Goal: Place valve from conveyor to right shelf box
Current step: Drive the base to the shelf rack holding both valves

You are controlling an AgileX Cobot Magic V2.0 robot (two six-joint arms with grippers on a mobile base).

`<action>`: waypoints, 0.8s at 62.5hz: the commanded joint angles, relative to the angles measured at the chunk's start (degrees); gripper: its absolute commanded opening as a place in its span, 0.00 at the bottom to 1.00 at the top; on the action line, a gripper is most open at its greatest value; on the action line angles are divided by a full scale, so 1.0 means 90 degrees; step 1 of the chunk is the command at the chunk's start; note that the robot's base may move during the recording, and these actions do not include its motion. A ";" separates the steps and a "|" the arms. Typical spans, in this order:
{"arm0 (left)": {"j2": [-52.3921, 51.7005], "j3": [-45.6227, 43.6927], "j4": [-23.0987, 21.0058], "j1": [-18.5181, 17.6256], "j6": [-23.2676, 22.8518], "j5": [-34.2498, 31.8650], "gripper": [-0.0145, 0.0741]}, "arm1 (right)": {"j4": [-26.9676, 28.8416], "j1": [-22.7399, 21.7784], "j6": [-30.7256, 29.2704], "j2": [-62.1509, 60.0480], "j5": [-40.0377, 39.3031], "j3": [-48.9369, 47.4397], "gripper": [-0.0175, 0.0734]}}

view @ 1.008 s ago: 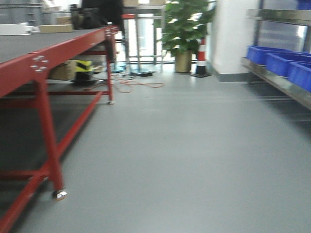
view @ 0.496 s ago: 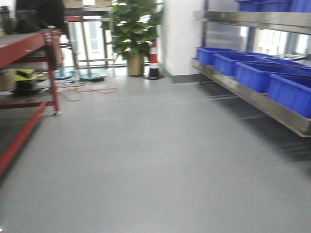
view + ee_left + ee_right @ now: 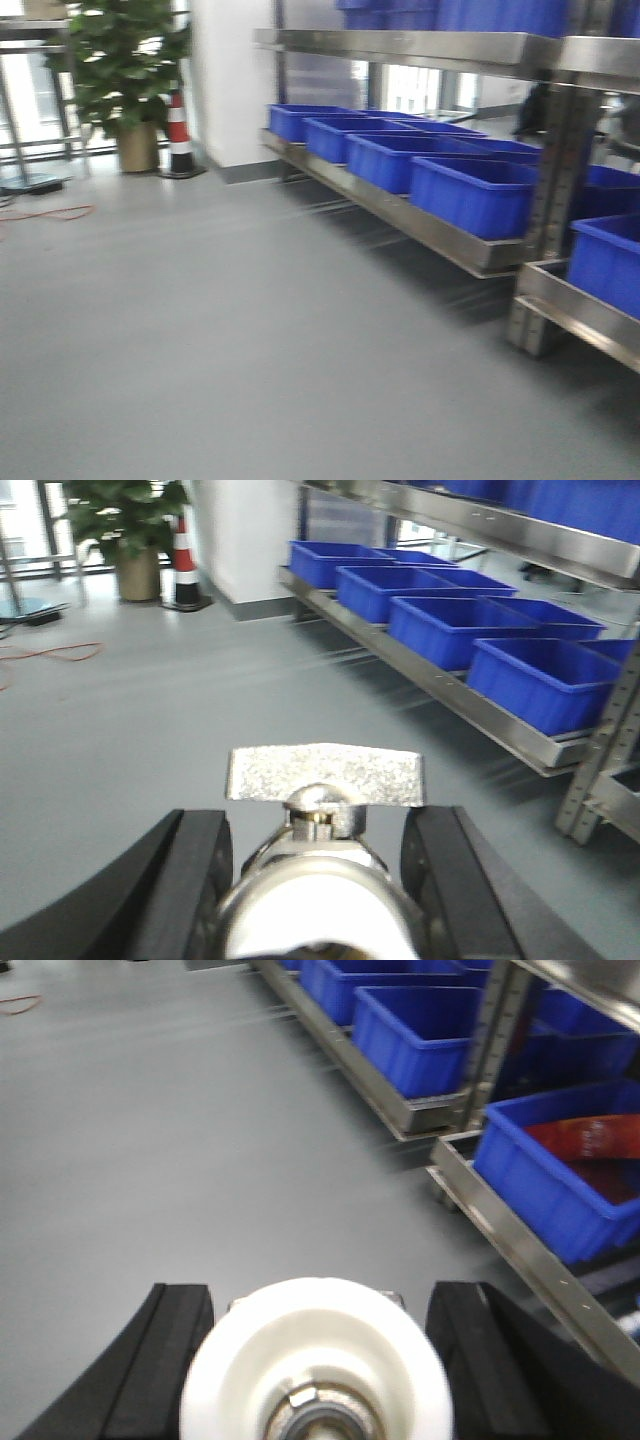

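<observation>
Two valves, one per gripper: left gripper (image 3: 320,880) clamps a metal valve (image 3: 325,773), right gripper (image 3: 318,1350) clamps a white-faced valve (image 3: 315,1390), both short of the shelf (image 3: 400,45). Square up w/ shelf first, then lower into a blue box (image 3: 470,195).

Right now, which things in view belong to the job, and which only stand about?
Job: valve in the left claw; round white part in the right claw; blue boxes on the shelf.
Standing about: potted plant; traffic cone; orange cable.
</observation>
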 commanded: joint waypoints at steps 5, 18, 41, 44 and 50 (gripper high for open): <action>-0.0037 -0.0034 -0.0065 -0.0006 -0.0021 -0.0327 0.04 | -0.0047 -0.0025 0.0001 -0.0043 -0.0475 -0.0043 0.01; -0.0037 -0.0034 -0.0065 -0.0006 -0.0021 -0.0327 0.04 | -0.0047 -0.0025 0.0001 -0.0043 -0.0475 -0.0043 0.01; -0.0037 -0.0034 -0.0065 -0.0006 -0.0021 -0.0341 0.04 | -0.0047 -0.0025 0.0001 -0.0043 -0.0475 -0.0043 0.01; -0.0037 -0.0034 -0.0065 -0.0006 -0.0021 -0.0341 0.04 | -0.0047 -0.0025 0.0001 -0.0043 -0.0475 -0.0043 0.01; -0.0037 -0.0034 -0.0065 -0.0006 -0.0021 -0.0341 0.04 | -0.0047 -0.0025 0.0001 -0.0043 -0.0475 -0.0043 0.01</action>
